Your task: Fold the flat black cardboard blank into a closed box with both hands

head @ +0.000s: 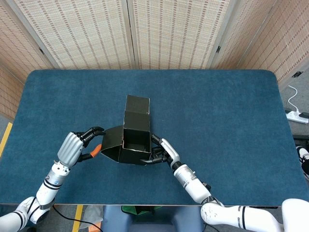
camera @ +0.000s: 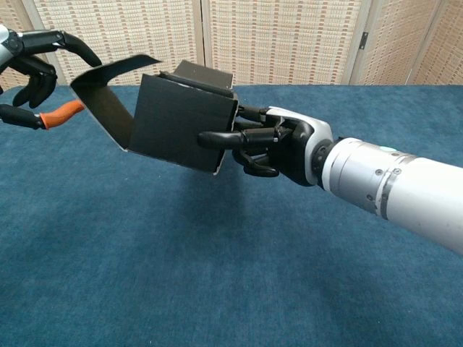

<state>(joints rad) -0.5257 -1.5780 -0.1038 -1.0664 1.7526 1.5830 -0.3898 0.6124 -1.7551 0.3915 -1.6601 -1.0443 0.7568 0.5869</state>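
Right hand (camera: 278, 144) grips the half-formed black cardboard box (head: 133, 140) by its side wall, lifting it clear of the blue table (head: 231, 111). Beside the box, the left hand (head: 77, 145), fingers curled, presses its long side flap (head: 110, 145) inward. Folding looks midway; next, that flap apparently needs tucking shut. One box, two hands.

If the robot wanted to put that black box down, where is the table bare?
The blue table is bare right of the box, out to its right edge, and along the far edge by the screens. It is crowded near the front, where the left hand and right hand flank the box.
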